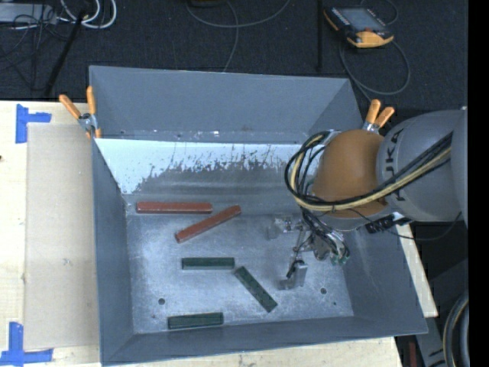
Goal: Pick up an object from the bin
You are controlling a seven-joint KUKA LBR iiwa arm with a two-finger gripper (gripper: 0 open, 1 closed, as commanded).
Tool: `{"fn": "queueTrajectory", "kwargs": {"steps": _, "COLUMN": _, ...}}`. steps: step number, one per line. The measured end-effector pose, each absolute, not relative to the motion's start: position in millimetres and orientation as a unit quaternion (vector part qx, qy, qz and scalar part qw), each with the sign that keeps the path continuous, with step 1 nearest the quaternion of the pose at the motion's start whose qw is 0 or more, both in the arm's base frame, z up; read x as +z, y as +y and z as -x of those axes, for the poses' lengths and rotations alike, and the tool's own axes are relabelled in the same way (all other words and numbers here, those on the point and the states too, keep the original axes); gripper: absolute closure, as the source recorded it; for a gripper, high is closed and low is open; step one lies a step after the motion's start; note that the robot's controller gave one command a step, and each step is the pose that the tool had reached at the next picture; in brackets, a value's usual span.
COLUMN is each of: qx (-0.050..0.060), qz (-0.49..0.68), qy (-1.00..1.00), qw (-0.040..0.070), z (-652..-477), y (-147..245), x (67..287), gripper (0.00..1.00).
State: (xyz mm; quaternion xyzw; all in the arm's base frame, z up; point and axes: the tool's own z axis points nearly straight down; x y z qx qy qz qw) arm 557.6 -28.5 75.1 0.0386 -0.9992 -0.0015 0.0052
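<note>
Pincer [293, 272] is hanging low in the right half of the bin [214, 102], a little right of and below the frame's centre, under the arm's orange cover [345, 173]. Whether it is released or clenched cannot be told, because its lower end is blending into the grey floor. Its tip is pointing down at bare floor. Whether it is touching that floor cannot be told either.

The nearest thing is the tilted green bar [255, 288], a dark, flat, narrow strip running from upper left to lower right. It is lying flat just left of the pincer tip, with a narrow band of floor showing between the two.

The remaining bars are lying further left, well apart from the pincer:
- The upper green bar [208, 264] is lying level, with its right end near the upper end of the tilted green bar.
- The lower green bar [195, 321] is lying level near the bin's bottom wall, at the lower left of centre.
- The upper red bar [174, 206] is lying level at the foot of the far wall, at the upper left of the floor.
- The tilted red bar [208, 224] is lying just below it, rising toward the right.

Black and yellow cables [306, 182] are looping around the left side of the orange cover. The grey arm [428, 167] is entering over the bin's right rim from the right edge of the frame.
</note>
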Motion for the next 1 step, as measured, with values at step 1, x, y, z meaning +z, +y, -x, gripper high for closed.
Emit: {"fn": "queueTrajectory", "kwargs": {"steps": 1, "qx": -0.002, "qz": -0.016, "qy": -1.0, "qw": 0.002, "z": -535.2, "y": 14.2, "x": 94.9, "gripper": 0.0}}
